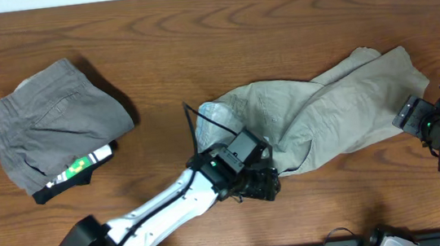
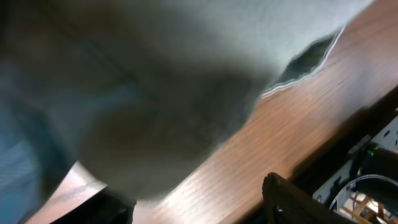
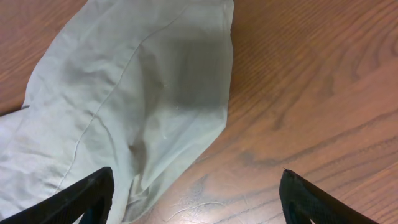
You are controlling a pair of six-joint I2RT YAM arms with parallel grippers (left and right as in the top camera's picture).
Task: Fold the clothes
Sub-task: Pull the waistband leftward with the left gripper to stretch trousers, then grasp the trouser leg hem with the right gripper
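Clothes [image 1: 333, 103] stretch lower-left to upper-right, legs rightward.

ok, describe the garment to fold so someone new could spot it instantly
On the wooden table lie two garments; look right of centre. The clothes are the pale khaki-green piece, spread out and wrinkled. The grey shorts at far left are darker, folded, with a black waistband.

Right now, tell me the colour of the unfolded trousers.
The trousers are pale khaki-green, best seen overhead.
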